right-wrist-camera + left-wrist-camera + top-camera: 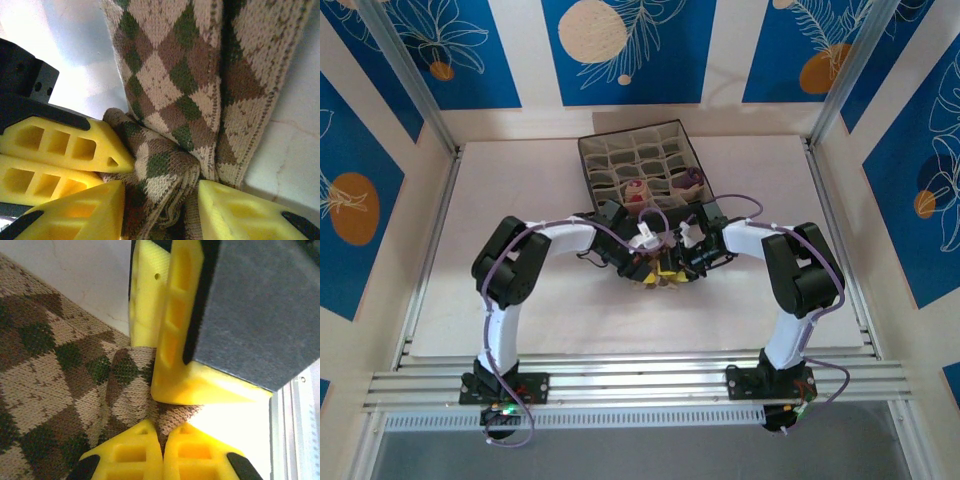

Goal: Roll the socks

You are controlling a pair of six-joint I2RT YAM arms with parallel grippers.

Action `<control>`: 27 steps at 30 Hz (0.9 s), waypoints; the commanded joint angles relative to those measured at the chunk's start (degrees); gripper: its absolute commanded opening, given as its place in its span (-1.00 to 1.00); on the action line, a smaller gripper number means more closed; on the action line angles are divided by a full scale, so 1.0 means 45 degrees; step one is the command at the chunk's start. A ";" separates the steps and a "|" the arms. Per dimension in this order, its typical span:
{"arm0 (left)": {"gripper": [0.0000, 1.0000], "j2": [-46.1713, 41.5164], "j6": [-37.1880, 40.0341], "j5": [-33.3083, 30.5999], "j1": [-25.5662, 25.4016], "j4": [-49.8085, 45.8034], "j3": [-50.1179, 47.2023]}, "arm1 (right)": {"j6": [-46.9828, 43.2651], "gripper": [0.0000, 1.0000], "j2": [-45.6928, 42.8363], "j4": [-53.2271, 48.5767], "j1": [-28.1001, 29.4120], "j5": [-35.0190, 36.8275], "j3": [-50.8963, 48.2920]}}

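Note:
The brown-cream diamond-patterned sock (45, 385) lies on the white table between the two grippers, partly bunched into a roll (165, 165). My left gripper (164, 427) is shut, its yellow tips pinching the sock's edge. My right gripper (160, 195) is closing on the bunched end with its yellow fingers (235, 210). In the top view both grippers (645, 265) (678, 262) meet tip to tip over the sock (657, 282), just in front of the box. A beige and maroon sock (635, 190) and a dark purple sock (690, 180) sit rolled in box compartments.
The grey fabric compartment box (588, 165) stands at the back middle of the white table (520, 300), close behind the grippers. Metal frame rails run along the table's sides and near edge (640, 380).

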 commanded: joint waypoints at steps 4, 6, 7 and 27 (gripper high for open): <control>-0.94 0.0684 -0.0702 -0.0797 0.0143 -0.0368 -0.0157 | -0.0063 -0.40 0.0597 -0.1050 0.0315 0.0814 0.0518; -0.90 0.0493 -0.0802 -0.1088 0.0145 -0.0082 -0.0319 | -0.0003 -0.52 0.0844 -0.1326 0.0364 0.1044 0.0661; -0.89 0.0442 -0.0792 -0.1207 0.0143 -0.0048 -0.0342 | 0.0003 -0.54 0.0910 -0.1325 0.0406 0.1035 0.0673; -0.98 0.0114 -0.0063 -0.1949 0.0088 0.0201 -0.0635 | 0.0244 -0.39 -0.1152 -0.1397 0.0478 0.1910 0.0132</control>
